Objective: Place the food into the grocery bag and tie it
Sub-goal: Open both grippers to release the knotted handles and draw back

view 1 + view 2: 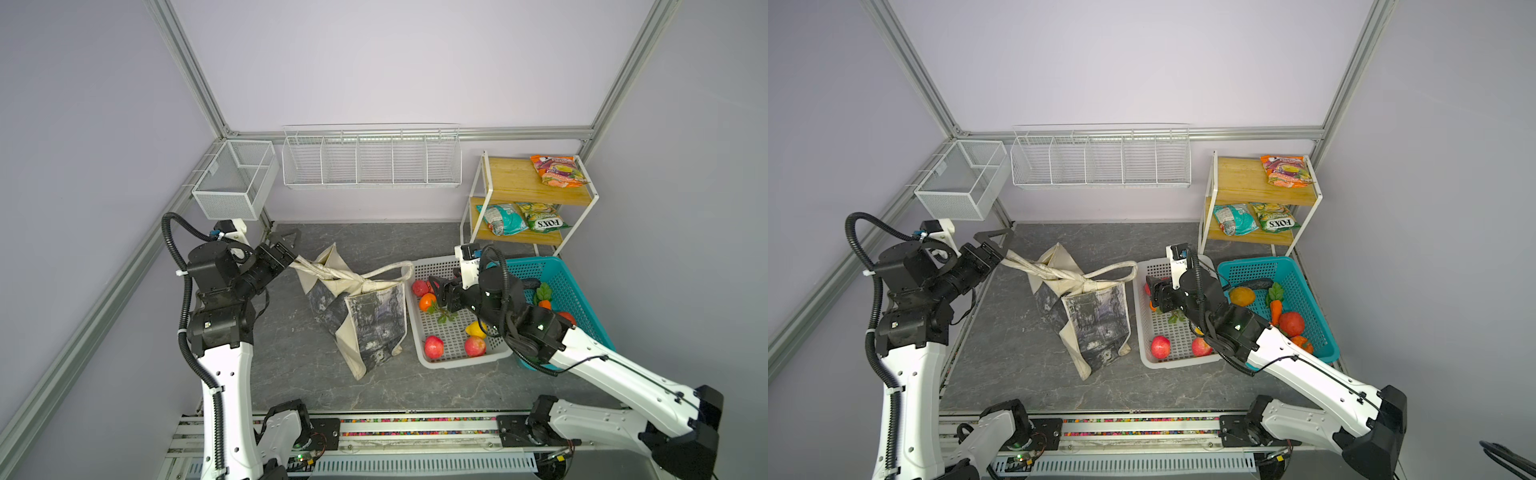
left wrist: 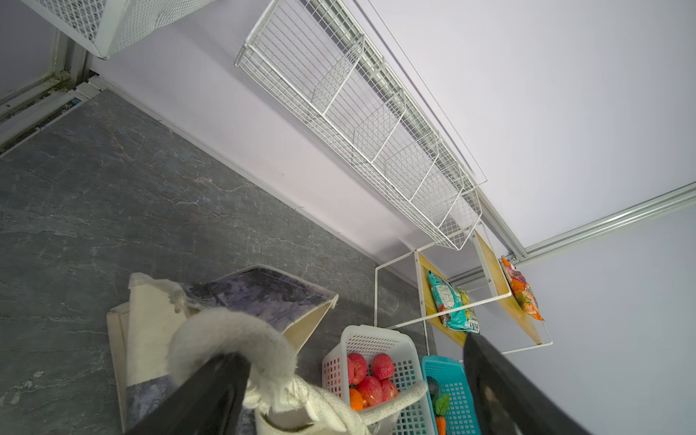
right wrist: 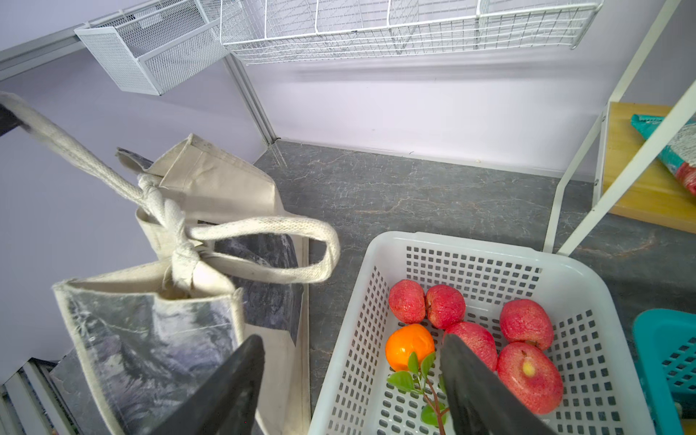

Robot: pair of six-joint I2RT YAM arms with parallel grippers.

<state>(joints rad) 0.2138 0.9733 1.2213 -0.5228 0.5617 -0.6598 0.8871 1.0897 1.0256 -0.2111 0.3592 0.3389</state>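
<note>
A cream canvas tote bag (image 1: 374, 320) with a grey-black print is stood on the grey marbled bench (image 1: 311, 382). Its long axis is run from far left to near right in both top views, with the mouth upward and drawn together by knotted cream handles (image 3: 169, 214); its contents cannot be told. One handle is draped over a finger of the left gripper (image 1: 286, 243), whose fingers are spread wide. Just beside the bag, red apples (image 3: 527, 376), an orange (image 3: 408, 344) and a yellow lemon (image 1: 476, 328) are held in a white perforated plastic basket (image 3: 489, 244). The right gripper (image 1: 434, 289) is held over it, fingers apart on nothing. A carrot (image 1: 1276, 309) is seen in the teal plastic basket (image 1: 1254, 262).
</note>
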